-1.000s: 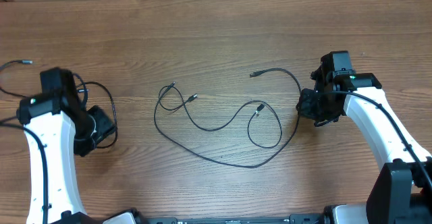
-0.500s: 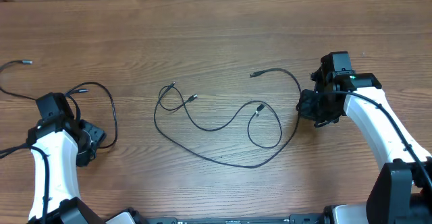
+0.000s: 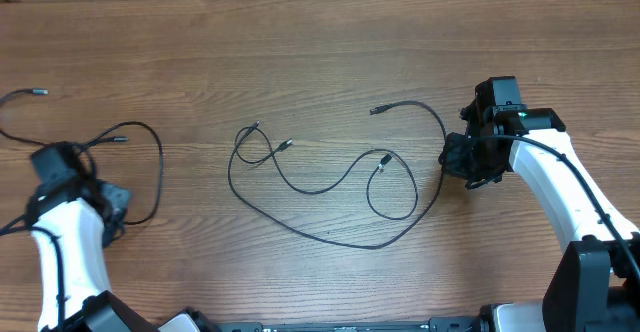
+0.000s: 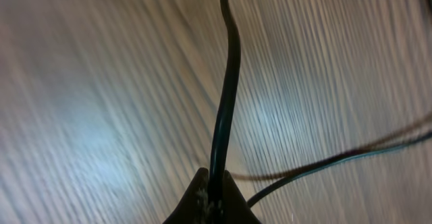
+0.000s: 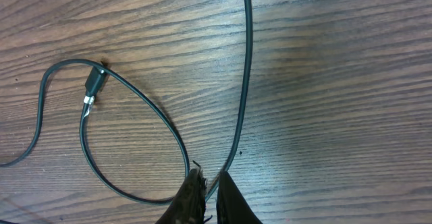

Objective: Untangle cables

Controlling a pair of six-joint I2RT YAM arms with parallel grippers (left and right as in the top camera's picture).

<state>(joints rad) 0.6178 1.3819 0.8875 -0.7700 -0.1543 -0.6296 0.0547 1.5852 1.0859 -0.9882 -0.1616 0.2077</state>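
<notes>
Our left gripper (image 4: 214, 193), at the table's (image 3: 320, 32) 8 o'clock, is clenched on the left cable (image 4: 228, 96), which runs toward 12 in the wrist view. Our right gripper (image 5: 210, 183), at 3 o'clock, is shut on nothing, above the long cable (image 5: 248, 48). We see that cable's loops spread across the table's centre.

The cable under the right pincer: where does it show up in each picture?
Overhead: long cable curves down right of centre, at the right pincer.
Right wrist: vertical line from top edge to beneath the pincer.
Left wrist: not in it; only the left cable.
Shared landmark: silver-tipped plug, overhead and right wrist.
</notes>
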